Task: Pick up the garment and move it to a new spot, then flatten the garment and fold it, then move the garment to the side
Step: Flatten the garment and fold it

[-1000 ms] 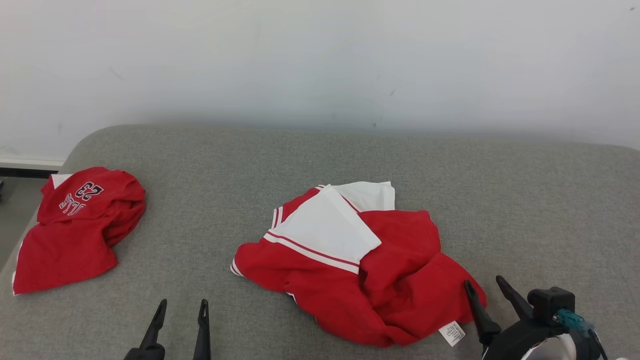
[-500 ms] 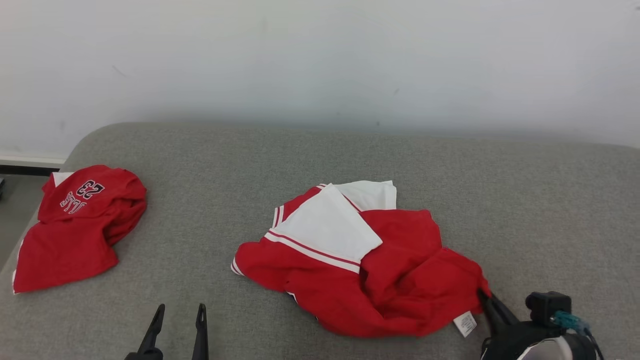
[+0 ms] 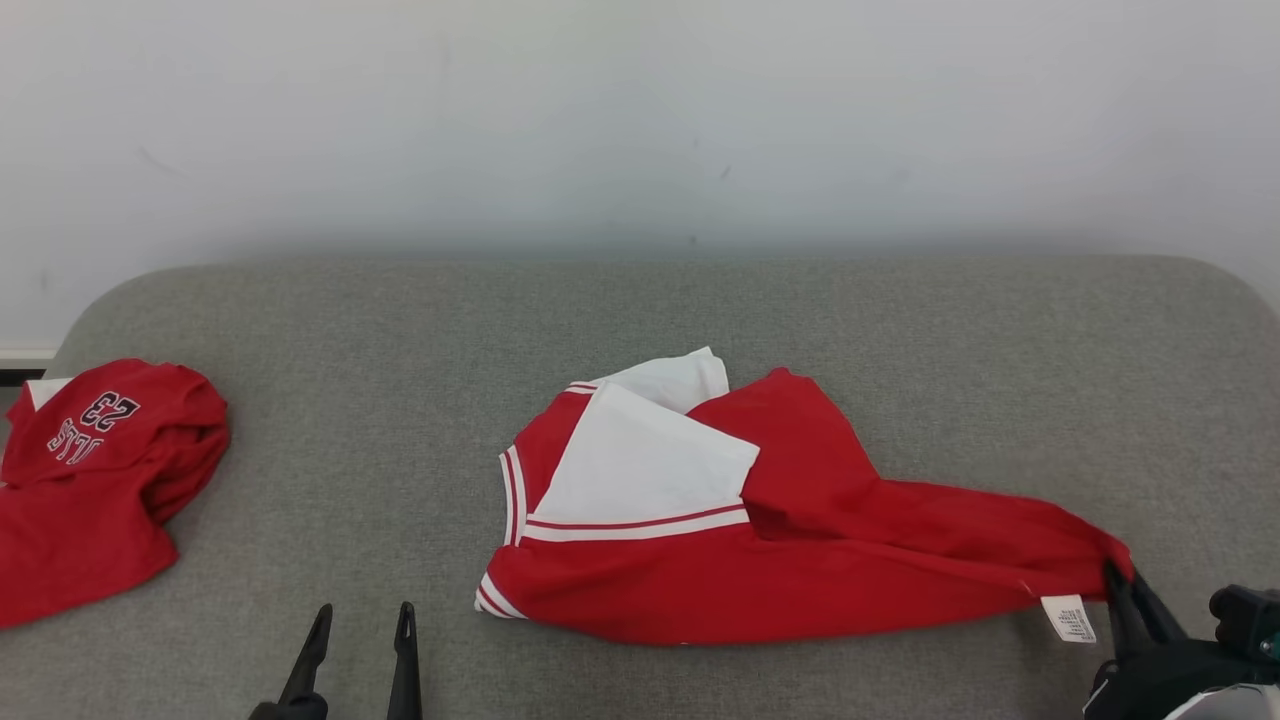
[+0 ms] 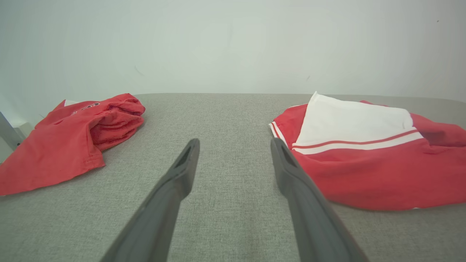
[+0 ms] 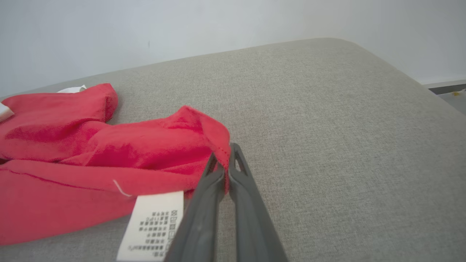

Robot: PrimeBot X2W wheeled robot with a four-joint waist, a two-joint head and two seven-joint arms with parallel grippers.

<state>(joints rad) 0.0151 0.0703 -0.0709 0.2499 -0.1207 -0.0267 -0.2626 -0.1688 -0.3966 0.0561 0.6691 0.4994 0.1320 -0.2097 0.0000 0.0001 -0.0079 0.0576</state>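
Red and white garment lay on a grey padded surface, 1 corner pinched by the right gripper.

The garment sat mid-surface, its white panel with red stripes at the left and a red tail drawn out to the right. There the right gripper's 2 dark fingers were clamped on the hem, beside a white care label. The left gripper hung with fingers spread and empty, near the garment's left edge but apart from it. A crumpled red jersey printed 23 lay far left; its other lettering was hard to read.
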